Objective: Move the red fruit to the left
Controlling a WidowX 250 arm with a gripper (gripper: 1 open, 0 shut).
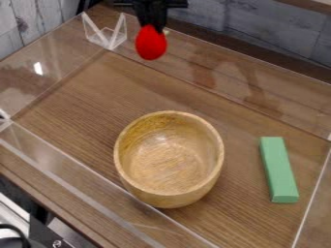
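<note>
The red fruit is a small matte red ball hanging in the air near the top of the camera view, well above the wooden table. My gripper points straight down and is shut on the fruit's top; only the lower part of the black fingers shows, the rest is cut off by the top edge. The fruit hangs up and to the left of the wooden bowl.
A green rectangular block lies to the right of the bowl. Clear plastic walls ring the table, with a small clear stand at the back left. Bare wood lies left of the bowl.
</note>
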